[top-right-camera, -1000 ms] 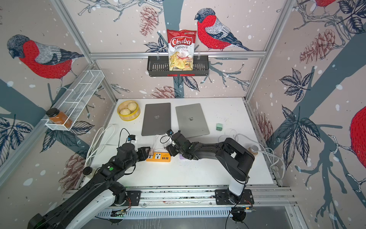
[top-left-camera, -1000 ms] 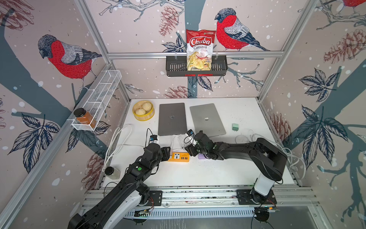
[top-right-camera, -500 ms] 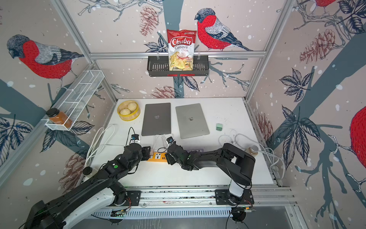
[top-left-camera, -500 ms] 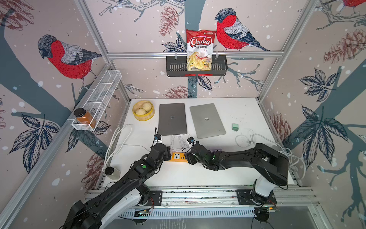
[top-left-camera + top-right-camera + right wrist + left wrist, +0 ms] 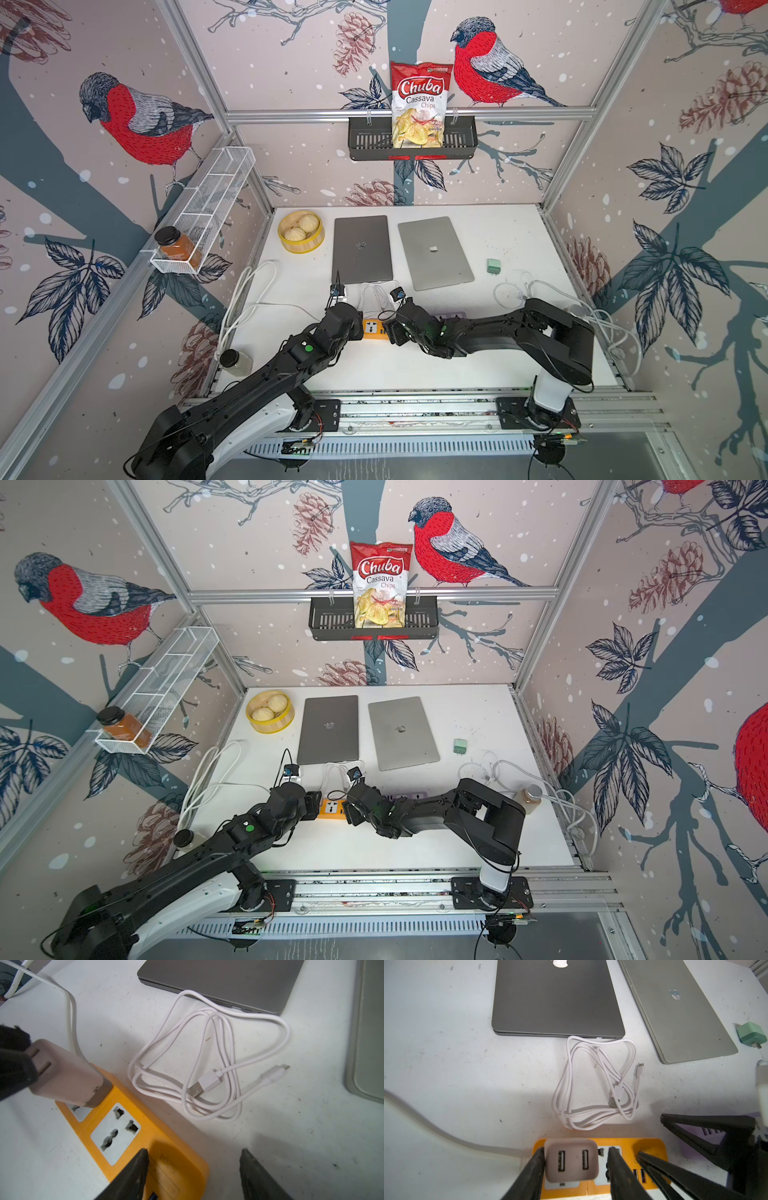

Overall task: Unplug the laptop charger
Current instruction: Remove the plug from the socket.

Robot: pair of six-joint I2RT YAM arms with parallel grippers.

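Observation:
The laptop charger (image 5: 571, 1161), a pinkish-grey block with two USB ports on top, stands plugged into the end socket of an orange power strip (image 5: 376, 328) (image 5: 158, 1147). My left gripper (image 5: 576, 1149) is open around the charger. One finger (image 5: 533, 1167) touches its side and the other stands a little apart from it. My right gripper (image 5: 193, 1150) is open at the strip's other end, with one finger (image 5: 133, 1169) over the orange casing and the other above the table. In both top views the left gripper (image 5: 311, 806) hides the charger.
A loose white USB cable (image 5: 596, 1084) lies coiled between the strip and a dark grey laptop (image 5: 361, 249). A silver laptop (image 5: 434, 251), a green adapter (image 5: 493, 266), a purple strip (image 5: 453, 316), a bun basket (image 5: 300, 232) and white cords (image 5: 540, 286) surround the arms.
My left gripper has stayed at the strip's left end. My right gripper has moved a little towards me at the orange strip's right end.

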